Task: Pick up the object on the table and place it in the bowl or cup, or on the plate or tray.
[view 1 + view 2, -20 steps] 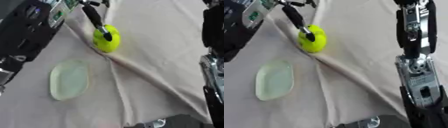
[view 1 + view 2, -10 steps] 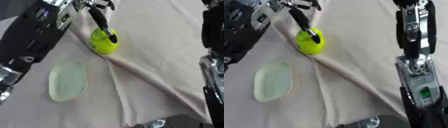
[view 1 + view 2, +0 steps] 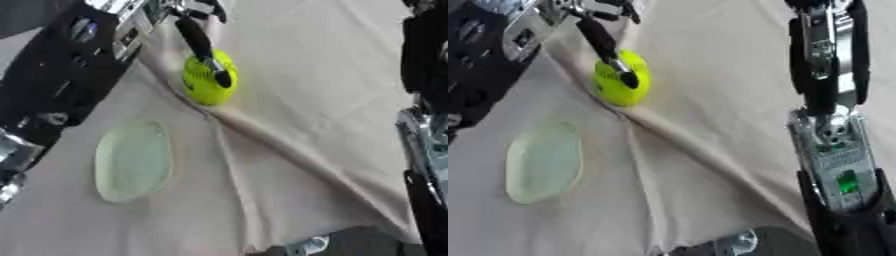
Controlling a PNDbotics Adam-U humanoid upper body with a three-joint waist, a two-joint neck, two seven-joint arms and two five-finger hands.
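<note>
Beige cloth, creased into a long diagonal fold, covers the desk across both eye views. At upper centre of the frame a yellow-green ball sits on the cloth at the upper end of that fold, with the left robot hand reaching in from the upper left. One dark finger lies down across the front of the ball, its tip touching the surface; the rest of the hand is cut off at the frame's top edge, but the fingers have not closed round the ball and merely rest against it. The placement of that finger suggests a grasp being set up, the ball steadied against the raised cloth so it does not roll.

Lower left of the frame, a pale green oval plate lies flat on the cloth, well apart from the ball and with nothing on it; it appears the likely destination. Between ball and plate there is only cloth and the foot of the fold, a minor ridge that should not block a lifted carry, though the left forearm's bulk hangs above that side.

Along the right edge the right arm's black and silver parts hang idle; its hand is not visible. A small metal fitting shows at the desk's near edge.
</note>
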